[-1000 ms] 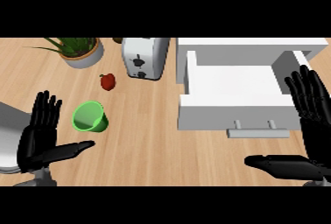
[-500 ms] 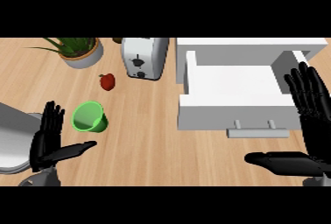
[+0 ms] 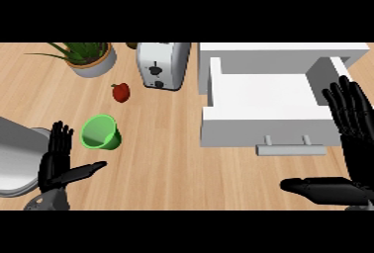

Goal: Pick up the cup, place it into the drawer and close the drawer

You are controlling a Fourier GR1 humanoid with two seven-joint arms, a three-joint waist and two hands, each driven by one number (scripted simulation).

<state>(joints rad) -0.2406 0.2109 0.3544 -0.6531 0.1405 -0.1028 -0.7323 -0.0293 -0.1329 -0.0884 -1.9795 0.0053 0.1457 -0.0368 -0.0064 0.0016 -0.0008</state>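
Observation:
A green cup (image 3: 101,132) lies on the wooden counter left of centre, its mouth tipped toward the upper left. The white drawer (image 3: 266,129) stands pulled out at the right, nothing inside it, its handle (image 3: 290,147) on the near face. My left hand (image 3: 58,160) is open at the lower left, fingers up, just below and left of the cup and apart from it. My right hand (image 3: 352,143) is open at the right edge, fingers up beside the drawer's right wall, thumb stretched left below the drawer front.
A silver toaster (image 3: 163,65) stands behind the cup, a potted plant (image 3: 90,57) at the far left, and a small red fruit (image 3: 121,92) between them. A grey sink rim (image 3: 18,163) curves in at the left edge.
My left hand has dropped lower and drawn back toward the near edge. The right hand, cup and drawer have stayed put.

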